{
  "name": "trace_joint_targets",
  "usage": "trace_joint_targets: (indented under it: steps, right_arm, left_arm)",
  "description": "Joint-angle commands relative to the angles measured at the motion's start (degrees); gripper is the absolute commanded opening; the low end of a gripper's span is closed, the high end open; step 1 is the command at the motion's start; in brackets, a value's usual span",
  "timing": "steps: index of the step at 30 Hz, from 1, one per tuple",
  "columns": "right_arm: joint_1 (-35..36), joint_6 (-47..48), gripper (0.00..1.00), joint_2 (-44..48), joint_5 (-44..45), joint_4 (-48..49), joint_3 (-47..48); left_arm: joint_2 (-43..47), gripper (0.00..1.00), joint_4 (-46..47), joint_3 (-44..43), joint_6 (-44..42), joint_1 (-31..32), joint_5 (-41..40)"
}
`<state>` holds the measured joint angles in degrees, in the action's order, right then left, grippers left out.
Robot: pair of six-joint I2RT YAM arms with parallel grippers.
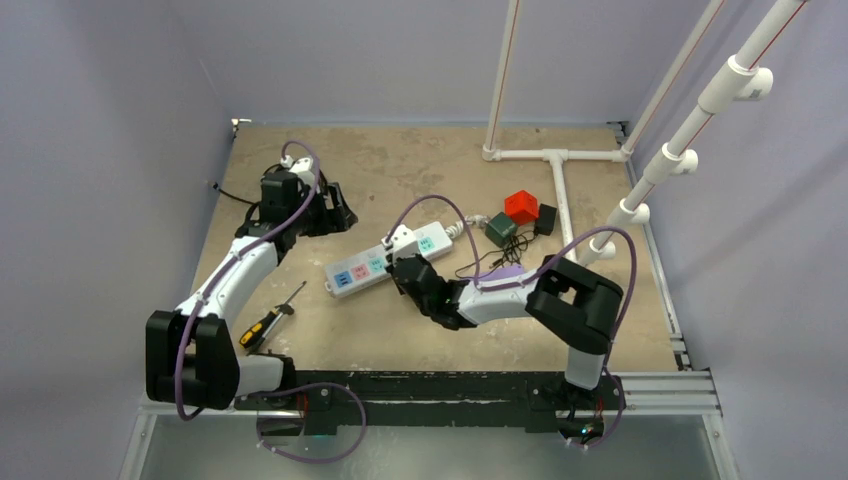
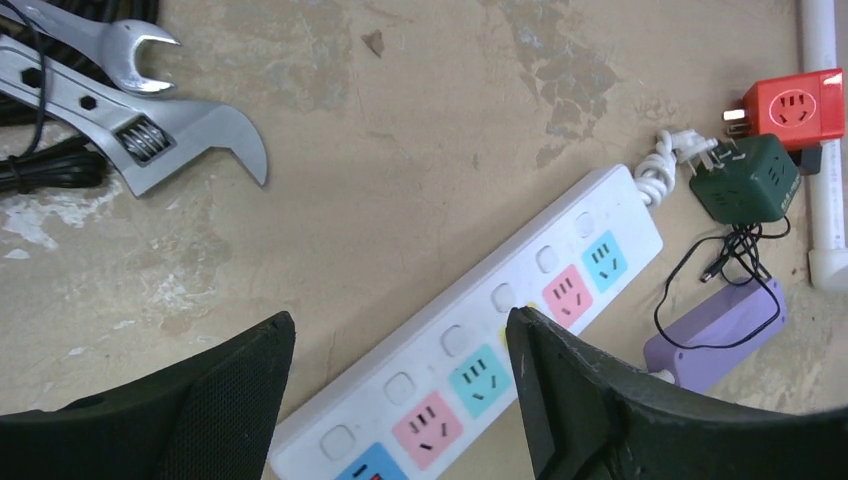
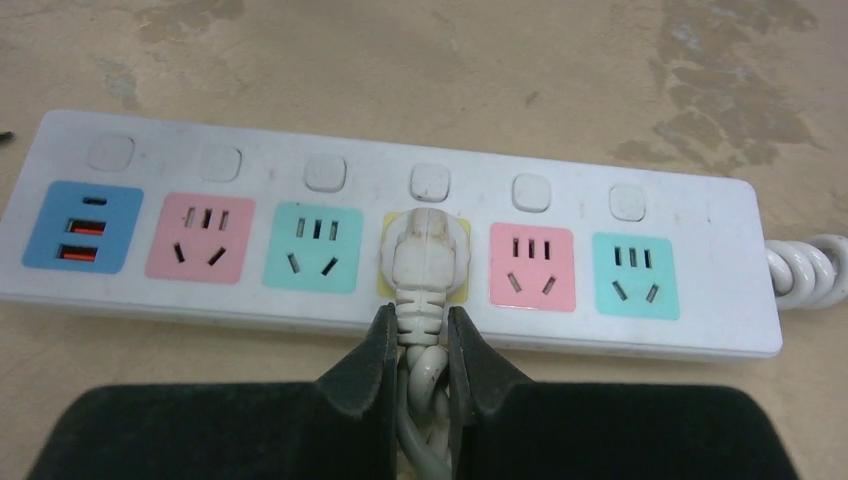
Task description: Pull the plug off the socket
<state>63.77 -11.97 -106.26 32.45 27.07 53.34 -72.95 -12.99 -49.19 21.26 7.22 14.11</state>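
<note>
Hiding yellow outlet (image 3: pixel 386 282), plug (image 3: pixel 428 250) in socket (image 3: pixel 715 215); right fingers (image 3: pixel 368 368) clamp neck.

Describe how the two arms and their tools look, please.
The left arm and right arm have white shells and black joint blocks; a purple cable loops along each. The left tool and right tool have black, wedge-shaped fingers with matte faces.

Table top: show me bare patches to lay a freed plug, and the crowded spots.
Bare table lies between the power strip and the far pipe frame, and again between the strip, the screwdriver and the near edge. Crowded: the red cube, green cube and cords off the strip's right end; wrenches at the far left.
</note>
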Motion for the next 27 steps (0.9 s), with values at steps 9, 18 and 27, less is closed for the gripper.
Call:
trace_joint_targets:
  steps: [9,18,27]
  right_arm:
    - [1.9,2.7,0.00,10.3,10.6,16.0,-7.1]
    - [2.5,3.1,0.00,13.0,13.1,18.3,-9.1]
    - [2.9,3.8,0.00,13.2,13.6,18.8,-9.2]
  left_arm:
    - [-7.6,0.78,0.4,-3.0,-1.5,-0.6,17.4]
    - [-12.6,0.78,0.4,-3.1,-0.4,-0.6,23.9]
    - [-15.9,0.79,3.5,-2.2,1.5,1.5,31.9]
